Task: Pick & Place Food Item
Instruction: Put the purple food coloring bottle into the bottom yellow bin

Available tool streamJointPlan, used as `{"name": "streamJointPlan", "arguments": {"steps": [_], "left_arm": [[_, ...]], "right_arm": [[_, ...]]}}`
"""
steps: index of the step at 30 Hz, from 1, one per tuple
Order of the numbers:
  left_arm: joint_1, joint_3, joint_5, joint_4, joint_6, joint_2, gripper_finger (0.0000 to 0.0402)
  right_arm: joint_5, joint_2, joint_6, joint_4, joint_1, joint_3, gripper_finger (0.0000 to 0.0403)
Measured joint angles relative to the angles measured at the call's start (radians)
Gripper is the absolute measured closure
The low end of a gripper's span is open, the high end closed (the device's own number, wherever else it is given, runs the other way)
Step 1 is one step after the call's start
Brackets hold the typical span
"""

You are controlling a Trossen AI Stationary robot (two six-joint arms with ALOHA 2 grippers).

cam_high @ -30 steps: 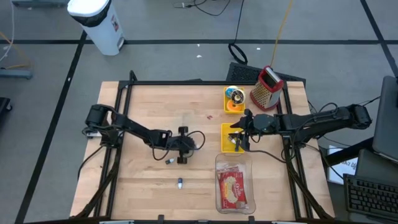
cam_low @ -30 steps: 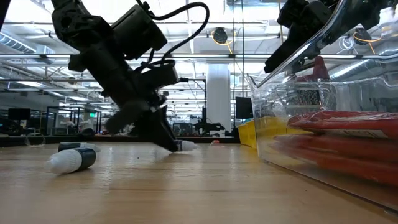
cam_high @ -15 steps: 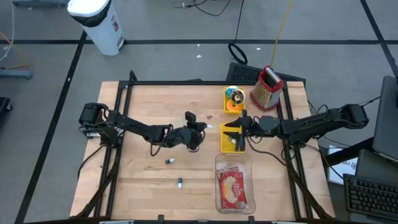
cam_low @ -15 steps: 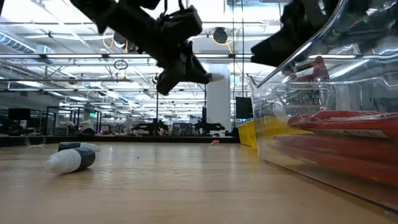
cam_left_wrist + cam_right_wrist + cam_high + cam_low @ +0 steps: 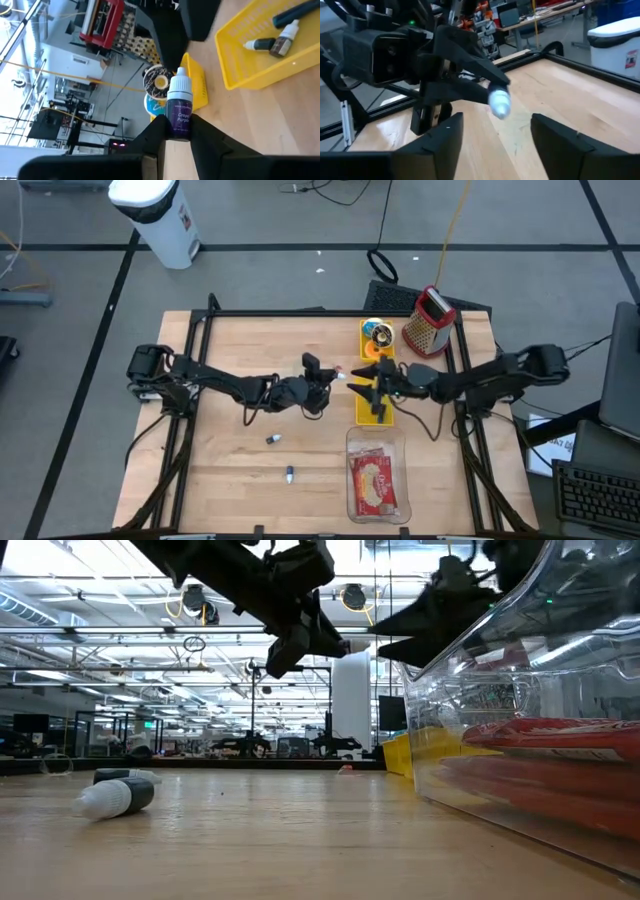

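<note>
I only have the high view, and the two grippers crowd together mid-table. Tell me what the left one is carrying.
Observer: In the left wrist view, the left gripper is shut on a dropper bottle with a white cap and a purple label.
Operator: Report the right gripper's fingers.
Observer: The right wrist view shows the right gripper open. The bottle's white cap points toward the gap between its fingers, and they are not touching it.
Operator: Now check the yellow tray.
Observer: The left wrist view shows the yellow tray holding two small bottles and a long dark object.
</note>
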Motion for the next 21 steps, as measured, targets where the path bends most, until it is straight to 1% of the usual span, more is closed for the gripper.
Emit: {"name": "streamJointPlan", "arguments": {"steps": [2,5,7,9,13,16,17,19,21], "left_arm": [[0.003,0.000,0.000,0.000,-0.006,0.000,0.0335],[0.002,0.001,0.000,0.012,-0.007,0.000,0.0337],[0.001,0.001,0.001,0.019,0.002,0.000,0.0332],[-0.003,0.001,0.007,0.022,0.002,-0.001,0.0327],[-0.004,0.001,0.007,0.020,0.000,-0.001,0.0327],[-0.004,0.001,0.007,0.015,-0.007,-0.001,0.0333],[-0.004,0.001,0.008,0.015,-0.009,-0.001,0.0334],[-0.004,0.001,0.010,0.017,-0.008,-0.001,0.0334],[-0.002,0.001,0.012,0.020,-0.008,-0.001,0.0330]], "right_arm": [[-0.012,0.043,0.006,0.000,-0.015,0.044,0.0159],[-0.062,0.087,0.020,0.000,-0.040,0.092,0.0135],[-0.094,0.112,0.039,0.001,-0.053,0.118,0.0130],[-0.113,0.133,0.054,0.000,-0.063,0.137,0.0135],[-0.113,0.147,0.064,-0.003,-0.071,0.145,0.0168],[-0.119,0.147,0.063,0.000,-0.071,0.145,0.0204],[-0.135,0.147,0.062,0.000,-0.071,0.145,0.0216],[-0.162,0.143,0.062,-0.002,-0.071,0.145,0.0243],[-0.164,0.141,0.060,-0.003,-0.071,0.145,0.0268]]}}
